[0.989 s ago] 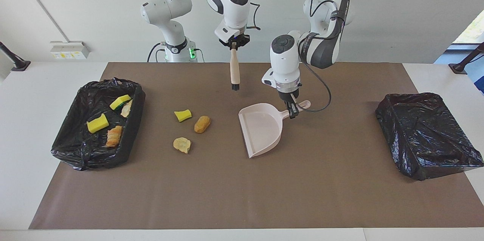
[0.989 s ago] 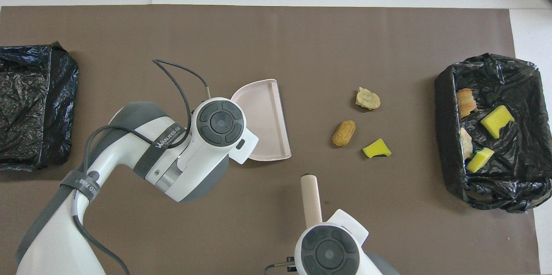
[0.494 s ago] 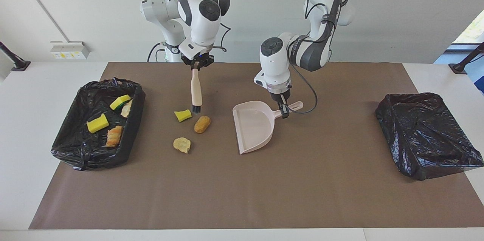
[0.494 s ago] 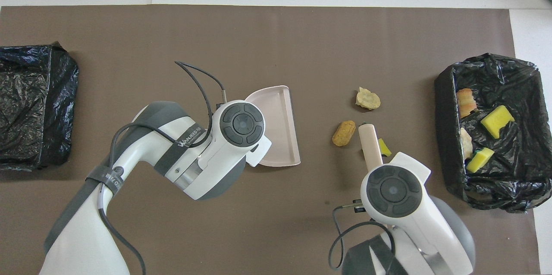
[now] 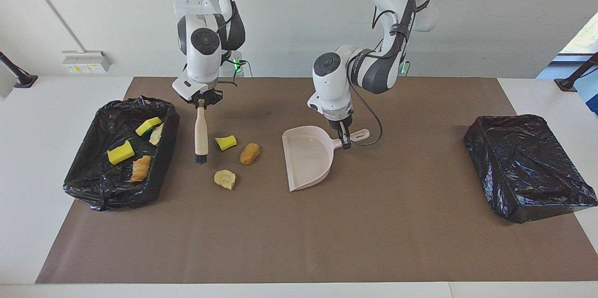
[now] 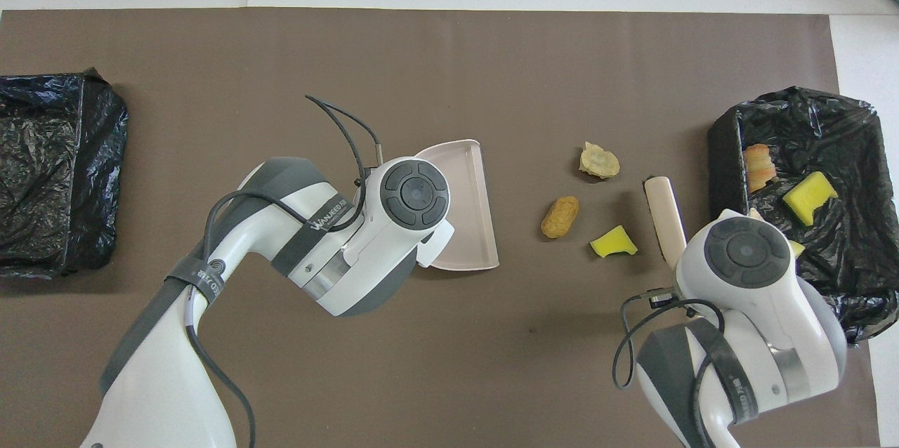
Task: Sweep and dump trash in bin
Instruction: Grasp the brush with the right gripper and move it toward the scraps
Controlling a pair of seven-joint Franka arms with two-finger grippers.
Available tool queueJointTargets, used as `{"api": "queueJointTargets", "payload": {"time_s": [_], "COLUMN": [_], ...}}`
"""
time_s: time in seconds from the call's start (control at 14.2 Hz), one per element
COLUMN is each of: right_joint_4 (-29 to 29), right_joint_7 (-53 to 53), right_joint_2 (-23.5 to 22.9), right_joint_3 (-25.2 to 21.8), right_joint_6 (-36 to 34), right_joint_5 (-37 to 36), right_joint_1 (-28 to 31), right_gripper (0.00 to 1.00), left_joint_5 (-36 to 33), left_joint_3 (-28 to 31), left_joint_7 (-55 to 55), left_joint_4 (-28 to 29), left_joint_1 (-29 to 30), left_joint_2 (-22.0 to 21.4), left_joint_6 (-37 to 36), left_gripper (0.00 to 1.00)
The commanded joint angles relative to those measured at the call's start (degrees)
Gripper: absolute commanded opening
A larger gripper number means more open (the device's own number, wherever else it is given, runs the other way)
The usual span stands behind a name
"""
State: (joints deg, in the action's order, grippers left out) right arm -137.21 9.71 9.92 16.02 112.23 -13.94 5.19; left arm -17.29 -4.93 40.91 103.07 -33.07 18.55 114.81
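1. Beige wood fills the right gripper (image 5: pixel 201 103): it is clamped shut on the top of the beige wooden hand brush (image 5: pixel 201 135), which hangs upright with its dark bristles low over the brown table mat (image 5: pixel 299 242), between the trash-filled black-lined bin (image 5: pixel 79 186) and the loose scraps. Whether the bristles touch the mat is hard to tell from here.
2. The left gripper (image 5: pixel 345 141) is closed on the handle of the pinkish-beige plastic dustpan (image 5: pixel 306 160), whose open mouth faces the scraps and appears to rest on the mat.
3. Three pieces of trash lie on the mat between brush and pan: a yellow sponge wedge (image 5: pixel 226 142) just beside the brush, a brown bread-like roll (image 5: pixel 250 153) near it, and a pale crumbly chunk (image 5: pixel 225 179) farther from the robots.
4. Four more scraps already lie in that bin; a second black-lined bin (image 5: pixel 528 167) sits at the left arm's end.
5. To sweep well, I judge the bristles should press lightly down, then draw steadily toward the pan's lip, gathering all three in one pass.
6. The pan should stay flat and pinned, so light sponge does not slip under its edge.
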Motion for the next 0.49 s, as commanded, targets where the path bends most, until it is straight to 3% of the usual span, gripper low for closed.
{"api": "queueJointTargets", "payload": {"time_s": [0.0,0.28,0.42], "right_joint_4": [-3.1,-3.1,-2.6], "right_joint_7": [1.1,2.0,2.1], "right_joint_2": [-1.0,-5.3,-6.1], "right_joint_3": [1.1,1.5,1.4], "right_joint_6": [2.2,7.0,7.9], "right_joint_5": [-0.1,10.2,15.8], "right_joint_1": [1.8,0.7,-3.0], "right_gripper": [0.0,0.0,0.0], "left_joint_5": [-0.2,-0.3,-0.4], "left_joint_3": [0.7,0.8,0.9], "left_joint_7": [-0.5,-0.6,-0.7], "left_joint_4": [0.3,1.6,2.2], "left_joint_1": [-1.7,-3.4,-3.8], "left_joint_2": [0.3,-0.7,-1.2], "left_joint_6": [-1.2,-2.1,-3.1], "left_gripper": [0.0,0.0,0.0]}}
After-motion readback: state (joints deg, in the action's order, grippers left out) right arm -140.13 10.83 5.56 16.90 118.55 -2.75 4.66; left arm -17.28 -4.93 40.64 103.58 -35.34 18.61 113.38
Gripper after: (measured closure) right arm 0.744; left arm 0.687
